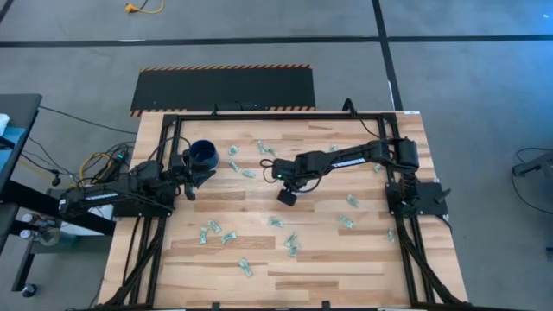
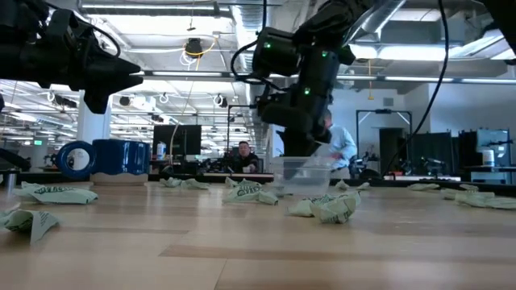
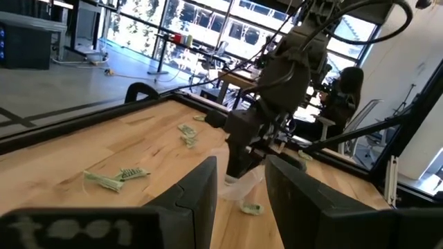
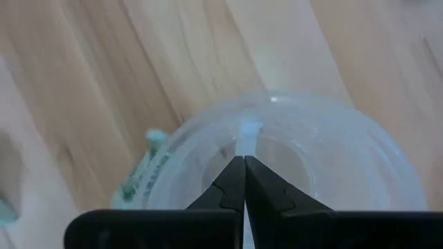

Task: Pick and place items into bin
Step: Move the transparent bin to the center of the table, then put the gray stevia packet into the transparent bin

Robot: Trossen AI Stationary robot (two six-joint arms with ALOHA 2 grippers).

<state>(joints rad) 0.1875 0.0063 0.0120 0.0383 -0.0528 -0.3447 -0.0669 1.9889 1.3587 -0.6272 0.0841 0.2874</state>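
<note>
In the low view, a crumpled wrapped piece (image 2: 326,207) lies just before the clear cup (image 2: 302,176). The right gripper (image 4: 243,181), fingers pressed together, hangs over the cup's mouth. Beyond, the left gripper (image 3: 239,190), fingers apart, waits beside the blue mug (image 1: 205,155).

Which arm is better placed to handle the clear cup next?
The right. Its hand is directly above the small round clear plastic cup, fingers pressed together. The left hand is by the dark blue mug, away from the cup.
</note>
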